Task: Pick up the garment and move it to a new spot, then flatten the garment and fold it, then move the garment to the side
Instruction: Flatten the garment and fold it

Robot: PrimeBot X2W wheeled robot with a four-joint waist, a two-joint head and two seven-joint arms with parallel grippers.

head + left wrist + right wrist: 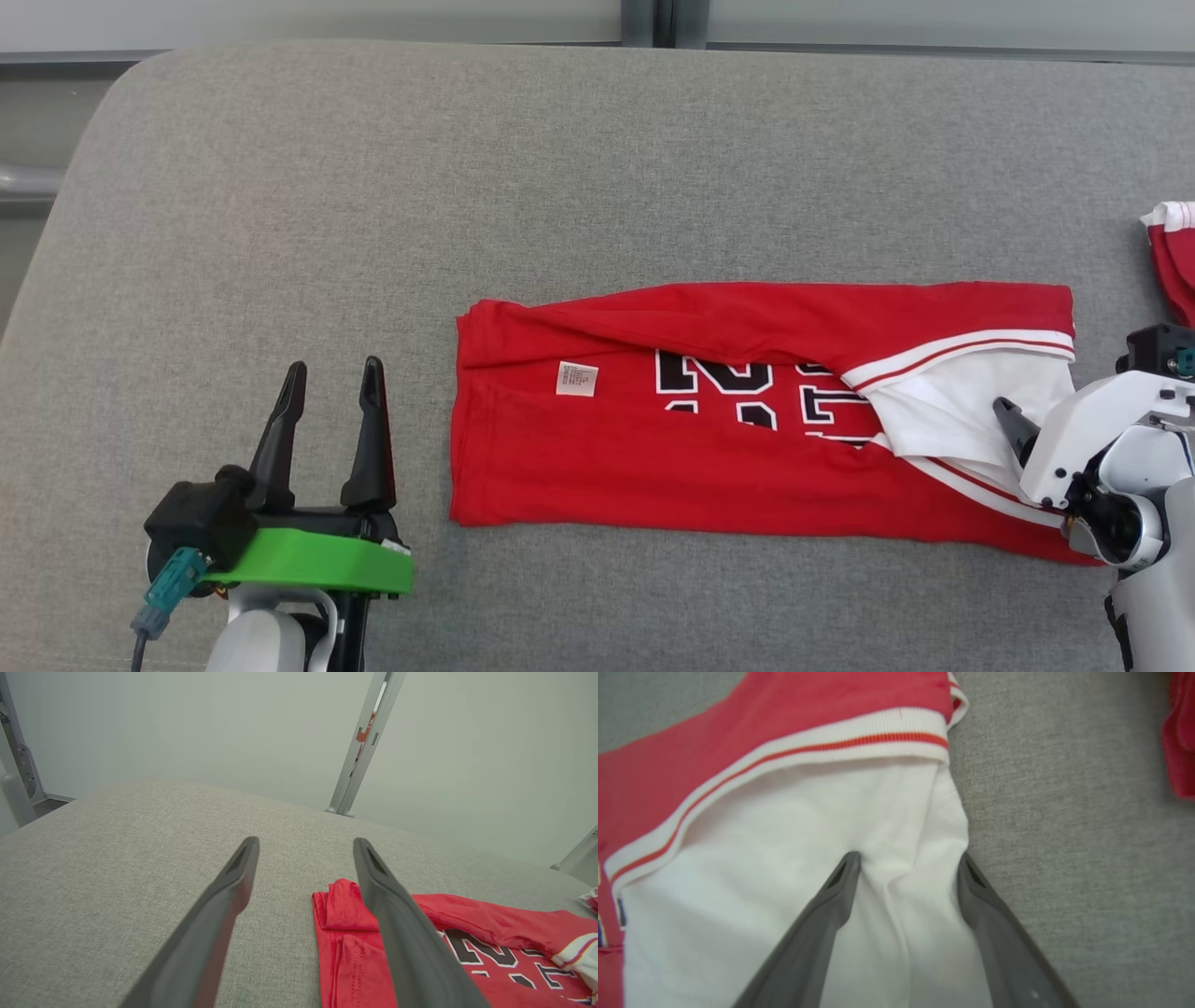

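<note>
Garment (747, 467): bright red body. Lettering (719, 378): black block characters with white outline. Label (577, 379) toward 9 o'clock end: white, tiny dark print. Panel (962, 401) at 3 o'clock end: plain white. Trim (962, 350) along it: white with single red stripe.

Counter (467, 187): mid grey, fine heathered weave.

Second cloth (1176, 252) at 3 o'clock edge of head view: red, white band with thin red lines.

Left hand (333, 373): black fingers (372, 439), bright green bracket (317, 560), teal connector (173, 574).

Right hand (908, 858): dark grey fingers (822, 924), white casing (1092, 429).
</note>
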